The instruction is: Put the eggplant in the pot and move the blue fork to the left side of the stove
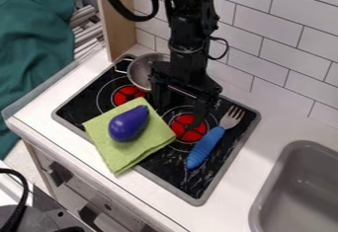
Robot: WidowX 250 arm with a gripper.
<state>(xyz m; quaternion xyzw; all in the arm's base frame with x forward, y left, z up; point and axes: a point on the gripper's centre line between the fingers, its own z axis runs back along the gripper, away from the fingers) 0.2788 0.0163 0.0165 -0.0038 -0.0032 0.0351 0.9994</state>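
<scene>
Nearest, lower left: toy kitchen cabinet front (109,209), dark handles. Lower right: grey sink (297,191) set in the white counter (241,196).

Next, center: black stove (175,169) with grey rim, seen at a slant. Folded green cloth (115,154) lies over its near left edge, partly on the counter. Purple eggplant (127,125) on top of the cloth, narrow end toward upper right.

Blue fork (206,147) on the right part of the stove, handle end toward lower left, metal tines toward upper right, beside a red burner disc (189,128).

Gripper (177,113) hangs over the middle of the stove, between eggplant and fork. Fingers spread, nothing grasped.

Farther: metal pot (140,71) at the stove's far left part, upper center of frame, partly behind the arm. Behind: wooden panel (117,21), white tile wall (264,33).
</scene>
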